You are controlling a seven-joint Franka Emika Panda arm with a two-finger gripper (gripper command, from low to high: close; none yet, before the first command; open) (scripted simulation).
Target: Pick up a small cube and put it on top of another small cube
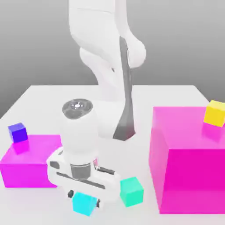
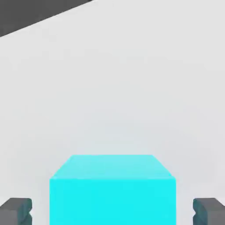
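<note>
The small cube (image 1: 83,204) is light cyan and rests on the white table near the front edge. My gripper (image 1: 83,196) hangs straight down over it, with a finger on either side. In the hand view the small cube (image 2: 112,193) sits between the two dark fingertips (image 2: 17,212). A strip of bare table shows between each fingertip and the cube's sides, so the jaws stand open around it without touching. A greener teal-mint cube (image 1: 132,191) lies just to the exterior view's right of it.
A low magenta block (image 1: 30,165) on the exterior view's left carries a dark blue-violet cube (image 1: 17,132). A tall magenta block (image 1: 189,167) on the right carries a yellow cube (image 1: 215,113). The arm's white base (image 1: 110,66) rises behind on the table (image 1: 44,101).
</note>
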